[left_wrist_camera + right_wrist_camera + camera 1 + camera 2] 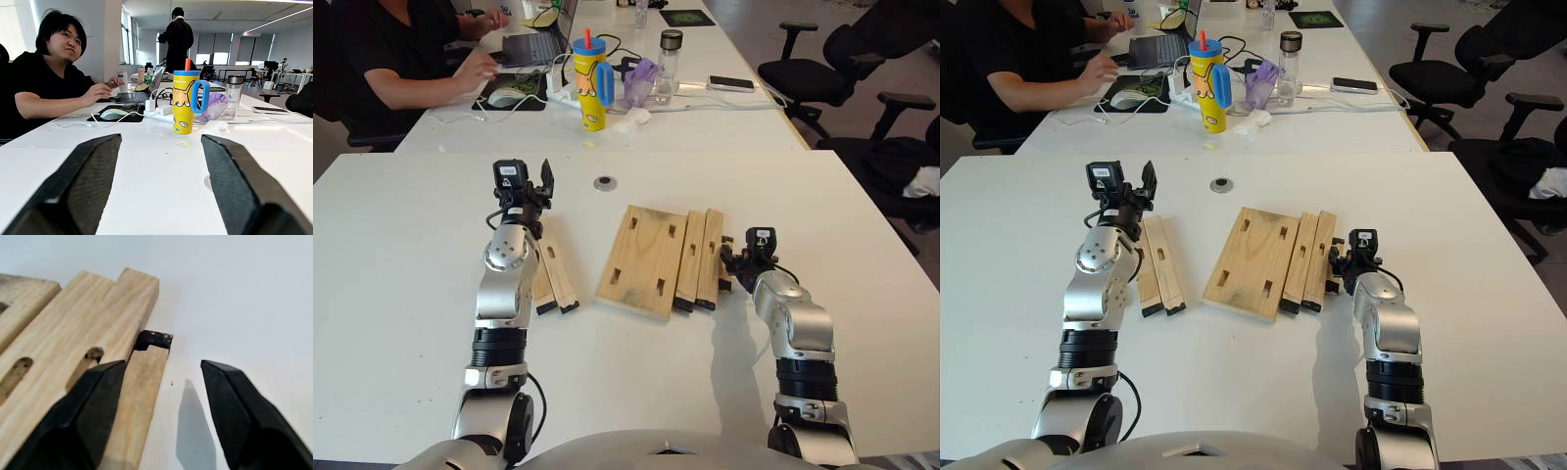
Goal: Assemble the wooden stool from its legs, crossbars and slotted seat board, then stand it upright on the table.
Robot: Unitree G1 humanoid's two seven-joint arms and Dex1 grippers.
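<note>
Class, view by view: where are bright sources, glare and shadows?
Left wrist view: a ceiling light strip and bright windows sit behind the yellow cup, and the white table shines beneath it. Left eye view: light is even; the seat board throws only a thin shadow at its near edge. Right wrist view: slots in the wooden bar lie dark.

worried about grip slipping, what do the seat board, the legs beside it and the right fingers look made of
Seat board: pale bare-looking wood, matte, grain and dark smudges showing.
Legs: same light wood, with black ends, perhaps rubber or paint.
Right fingers: black, finely textured faces, probably rubber or plastic.
</note>
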